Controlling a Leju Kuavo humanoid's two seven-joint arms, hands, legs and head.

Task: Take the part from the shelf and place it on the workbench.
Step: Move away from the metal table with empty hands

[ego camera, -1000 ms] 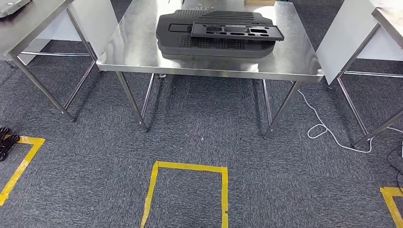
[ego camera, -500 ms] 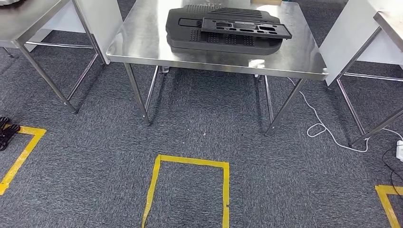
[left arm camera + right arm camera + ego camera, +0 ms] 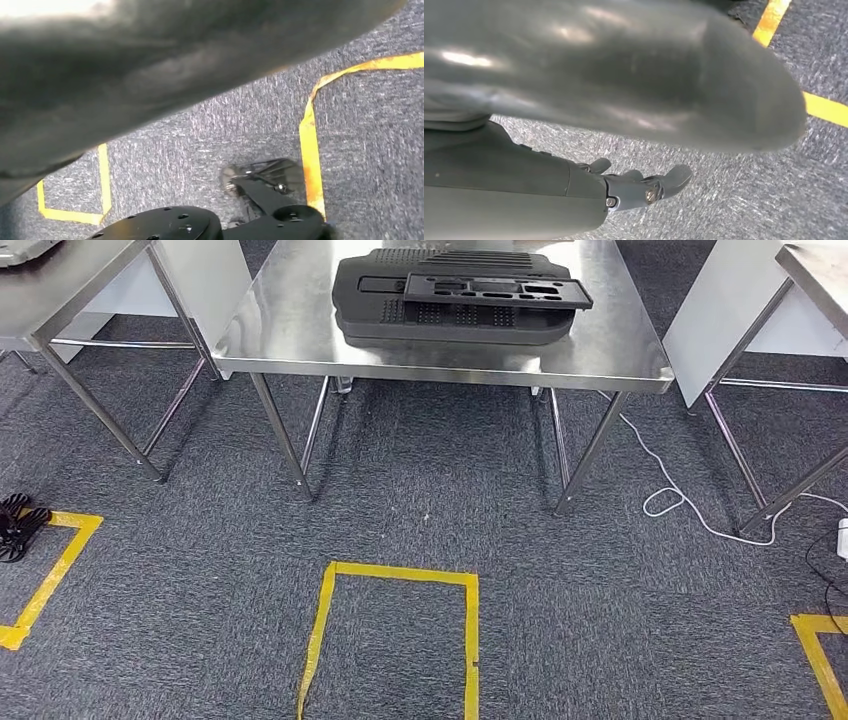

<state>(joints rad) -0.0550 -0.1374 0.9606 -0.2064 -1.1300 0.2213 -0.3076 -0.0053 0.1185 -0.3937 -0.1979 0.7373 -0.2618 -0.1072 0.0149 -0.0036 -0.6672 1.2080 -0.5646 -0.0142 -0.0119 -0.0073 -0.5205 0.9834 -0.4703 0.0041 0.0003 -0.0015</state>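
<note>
A large black moulded part (image 3: 455, 315) lies on the steel workbench (image 3: 290, 335) straight ahead. A flat black slotted panel (image 3: 497, 290) rests on top of it. In the right wrist view my right hand (image 3: 644, 187) hangs over the grey carpet, its thick grey thumb (image 3: 624, 75) blurred and close, its darker fingers stretched out with nothing in them. In the left wrist view my left hand (image 3: 125, 65) is a blurred grey mass above the carpet, and its fingers are hidden.
Steel tables stand to the left (image 3: 70, 285) and right (image 3: 815, 270) of the workbench, with white panels beside them. A white cable (image 3: 680, 502) trails on the carpet by the workbench's right legs. A yellow tape square (image 3: 400, 575) marks the floor in front.
The whole head picture has swayed right, then back left, so the camera has moved. The black parts lie the same on the workbench.
</note>
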